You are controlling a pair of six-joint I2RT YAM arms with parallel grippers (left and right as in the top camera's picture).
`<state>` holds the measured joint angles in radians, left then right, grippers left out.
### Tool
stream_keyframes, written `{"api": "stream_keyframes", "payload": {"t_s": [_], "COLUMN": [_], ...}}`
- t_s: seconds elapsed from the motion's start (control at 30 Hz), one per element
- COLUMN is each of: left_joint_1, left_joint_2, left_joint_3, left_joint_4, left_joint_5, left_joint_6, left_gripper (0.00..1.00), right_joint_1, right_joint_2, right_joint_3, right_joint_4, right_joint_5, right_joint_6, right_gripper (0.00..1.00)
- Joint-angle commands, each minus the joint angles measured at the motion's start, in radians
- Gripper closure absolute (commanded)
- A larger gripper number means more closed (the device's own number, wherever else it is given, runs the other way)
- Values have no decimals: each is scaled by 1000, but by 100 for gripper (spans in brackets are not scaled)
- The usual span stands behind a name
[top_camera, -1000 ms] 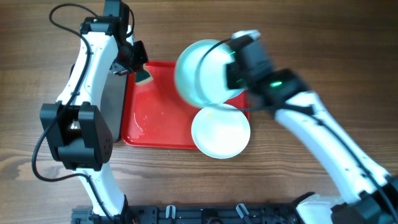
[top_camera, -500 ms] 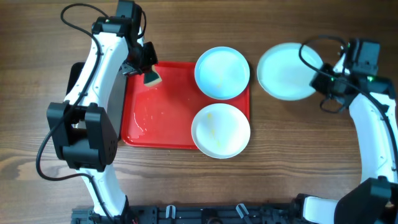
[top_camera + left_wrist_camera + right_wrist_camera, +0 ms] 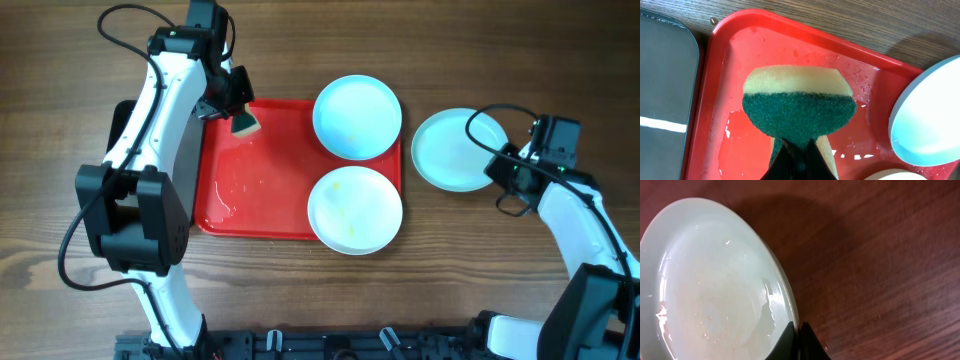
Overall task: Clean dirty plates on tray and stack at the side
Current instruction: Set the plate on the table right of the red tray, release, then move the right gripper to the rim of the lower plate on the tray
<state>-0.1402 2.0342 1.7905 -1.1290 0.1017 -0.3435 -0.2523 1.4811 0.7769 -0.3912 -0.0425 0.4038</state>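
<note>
L fingers (image 3: 797, 150) are shut tight on a sponge (image 3: 799, 102), yellow w/ a green scrub face, pinched at its near end. Sponge hangs over the far-left corner of the red tray (image 3: 250, 190), whose floor is wet w/ puddles & droplets; can't tell if the sponge touches that floor. Black tray (image 3: 665, 75) lies just beside the red tray's left rim, mostly under the L arm in the overhead view. Two plates sit on the right half of the red tray, well apart from the L fingers. Far plate (image 3: 357, 117) overhangs the far rim & looks mostly clean. Near plate (image 3: 354, 209) overhangs the near rim & has yellowish smears in its middle. Those two lie nearly edge to edge. Third plate (image 3: 455, 150) is off the tray, over the wooden surface (image 3: 500, 60) just right of it, near the far plate w/ a gap btwn them. R fingers (image 3: 799, 330) are narrow, clamped on the third plate's rim at the side facing the R arm. Its inside is wet: glossy film & small bubbles. Wrist view shows a shadow past its far edge; can't tell if it lies flat or is tipped up a bit.
</note>
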Motion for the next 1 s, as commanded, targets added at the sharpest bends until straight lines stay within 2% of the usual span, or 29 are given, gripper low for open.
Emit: {"api": "stream_keyframes", "payload": {"t_s": [0.0, 0.03, 0.07, 0.13, 0.17, 0.33, 0.43, 0.7, 0.87, 0.97], "left_joint_1": [2, 2, 2, 2, 2, -11, -27, -39, -39, -39], "left_joint_2": [-9, -9, -9, -9, -9, -9, -8, -8, -8, -5], "left_joint_3": [8, 8, 8, 8, 8, 8, 8, 8, 8, 8], "left_joint_4": [2, 2, 3, 2, 3, 3, 3, 7, 7, 18], "left_joint_5": [5, 5, 5, 5, 5, 5, 5, -3, -3, -3], "left_joint_6": [-13, -13, -13, -13, -13, -13, -13, -13, -13, -13], "left_gripper": [96, 96, 96, 96, 96, 96, 96, 96, 96, 96], "right_joint_1": [0, 0, 0, 0, 0, 26, 77, 229, 313, 338], "right_joint_2": [3, 3, 3, 3, 0, -34, -61, -59, -56, -45], "right_joint_3": [-36, -35, -33, -15, 2, 230, 319, 308, 245, 193], "right_joint_4": [24, 21, 15, -14, -38, -319, -425, -561, -545, -502], "right_joint_5": [14, 3, -24, -80, -101, -170, -217, -251, -248, -248], "right_joint_6": [14, 14, 13, -11, -19, -99, -129, -143, -138, -131], "right_gripper": [88, 72, 61, 53, 53, 53, 53, 54, 66, 70]}}
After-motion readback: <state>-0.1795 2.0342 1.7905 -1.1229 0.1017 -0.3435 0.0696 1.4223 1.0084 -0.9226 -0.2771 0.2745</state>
